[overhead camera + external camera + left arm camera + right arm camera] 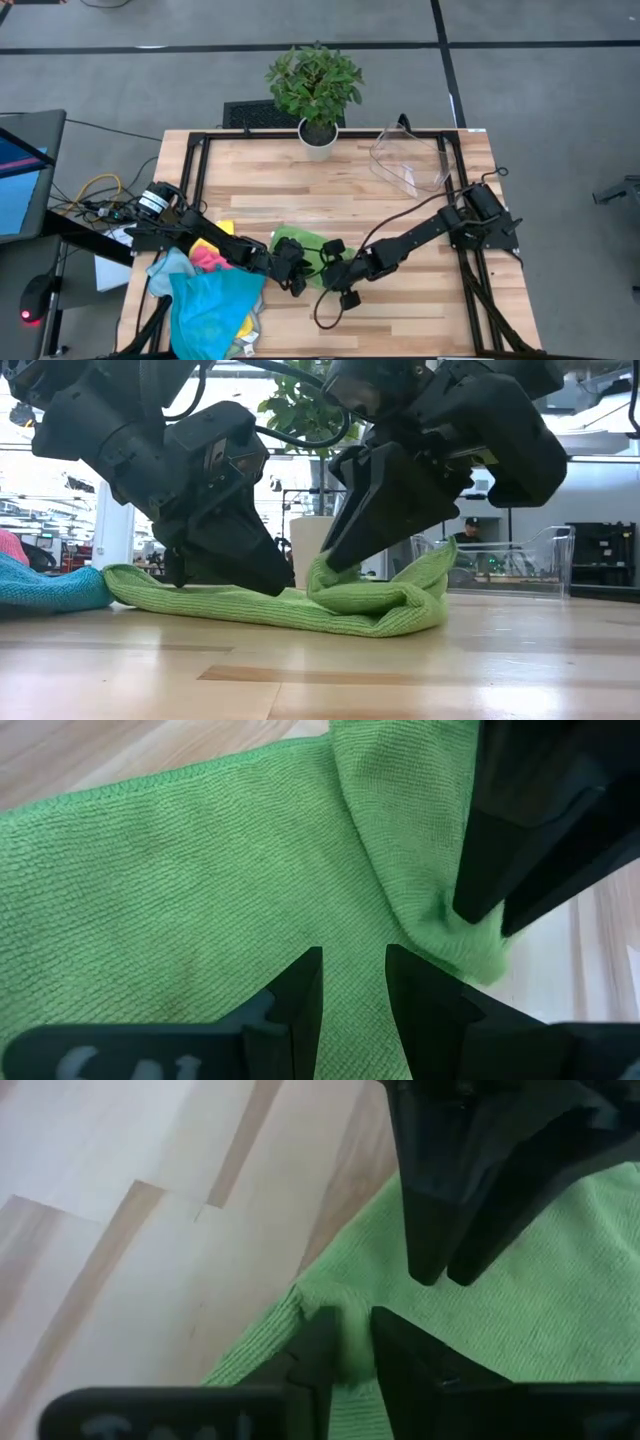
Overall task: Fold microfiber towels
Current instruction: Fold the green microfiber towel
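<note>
Green towel is being worked at the front middle of the wooden table, lying mostly flat on the boards with one side doubled over into a thick fold, as the low view shows. Both grippers are being held down on it, close together, their tips nearly facing each other.

At the flat part of the cloth, the left gripper is being pressed tip-down onto the fabric, its two fingers parted by a narrow gap with only flat towel showing between them; nothing is being lifted by it. At the folded side, the right gripper is being held at the towel's edge, and a ridge of green cloth is sitting between its slightly parted fingers; whether that ridge is being pinched or let go cannot be told.

More towels are being kept in a heap at the table's front left corner, with blue, pink and yellow showing; a blue one is reaching almost to the green towel in the low view.

At the far edge, a potted plant is standing, and a clear bin is lying to its right, well apart from the cloth.
</note>
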Action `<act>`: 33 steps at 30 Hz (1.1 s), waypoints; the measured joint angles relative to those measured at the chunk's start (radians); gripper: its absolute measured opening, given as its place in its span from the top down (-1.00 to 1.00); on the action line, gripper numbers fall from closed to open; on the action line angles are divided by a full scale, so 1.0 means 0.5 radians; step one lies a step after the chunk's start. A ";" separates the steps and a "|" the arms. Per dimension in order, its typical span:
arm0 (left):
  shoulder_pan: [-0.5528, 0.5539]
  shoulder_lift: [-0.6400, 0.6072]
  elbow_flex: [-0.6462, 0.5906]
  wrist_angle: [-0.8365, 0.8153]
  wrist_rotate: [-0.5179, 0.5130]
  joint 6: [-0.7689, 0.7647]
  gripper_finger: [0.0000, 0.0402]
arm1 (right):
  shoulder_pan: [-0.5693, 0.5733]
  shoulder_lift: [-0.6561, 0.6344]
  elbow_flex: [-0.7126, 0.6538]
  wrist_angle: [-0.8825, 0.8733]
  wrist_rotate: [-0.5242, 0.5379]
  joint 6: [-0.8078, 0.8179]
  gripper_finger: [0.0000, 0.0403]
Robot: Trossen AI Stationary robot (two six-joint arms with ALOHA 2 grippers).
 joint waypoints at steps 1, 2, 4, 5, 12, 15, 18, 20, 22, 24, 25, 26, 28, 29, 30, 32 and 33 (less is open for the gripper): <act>0.000 0.000 0.000 0.000 -0.001 -0.011 0.49 | -0.006 0.000 0.000 0.008 0.000 -0.010 0.44; 0.000 0.000 0.000 0.001 -0.001 -0.015 0.49 | -0.014 0.000 0.000 0.019 0.000 -0.016 0.40; 0.000 0.000 0.000 0.000 0.000 -0.036 0.49 | -0.030 0.000 0.000 0.039 0.002 -0.020 0.31; 0.000 -0.002 0.000 0.000 0.000 -0.053 0.49 | -0.040 0.000 0.002 0.045 0.002 -0.026 0.26; -0.001 -0.057 0.000 -0.007 0.089 -0.142 0.49 | -0.066 -0.049 0.150 -0.152 0.006 -0.054 0.01; -0.002 -0.132 -0.001 -0.039 0.083 -0.107 0.49 | -0.064 -0.167 0.203 -0.289 0.005 -0.053 0.01; -0.002 -0.245 -0.001 -0.051 0.004 -0.006 0.49 | -0.068 -0.355 0.212 -0.560 0.008 -0.020 0.04; -0.002 -0.321 -0.001 0.000 -0.055 0.116 0.49 | -0.077 -0.478 0.211 -0.809 0.008 0.058 0.08; 0.000 -0.355 0.031 0.024 -0.051 0.306 0.50 | -0.074 -0.583 0.150 -0.946 0.008 0.134 0.12; 0.001 -0.350 0.117 -0.095 0.032 0.458 0.54 | -0.027 -0.668 0.021 -0.968 0.011 0.244 0.15; 0.002 -0.340 0.169 -0.204 0.055 0.497 0.57 | 0.009 -0.696 -0.056 -0.928 0.010 0.314 0.17; 0.006 -0.318 0.226 -0.279 0.065 0.519 0.61 | 0.049 -0.724 -0.138 -0.890 0.009 0.388 0.18; 0.016 -0.293 0.316 -0.392 0.048 0.562 0.69 | 0.116 -0.783 -0.297 -0.846 0.047 0.537 0.20; 0.019 -0.293 0.347 -0.411 0.028 0.604 0.72 | 0.145 -0.810 -0.373 -0.774 0.091 0.621 0.20; 0.028 -0.293 0.379 -0.414 0.020 0.647 0.75 | 0.166 -0.841 -0.447 -0.705 0.134 0.687 0.21; 0.049 -0.297 0.406 -0.404 0.021 0.714 0.80 | 0.189 -0.892 -0.566 -0.555 0.184 0.747 0.22; 0.061 -0.297 0.409 -0.421 0.027 0.724 0.83 | 0.194 -0.893 -0.606 -0.438 0.190 0.764 0.22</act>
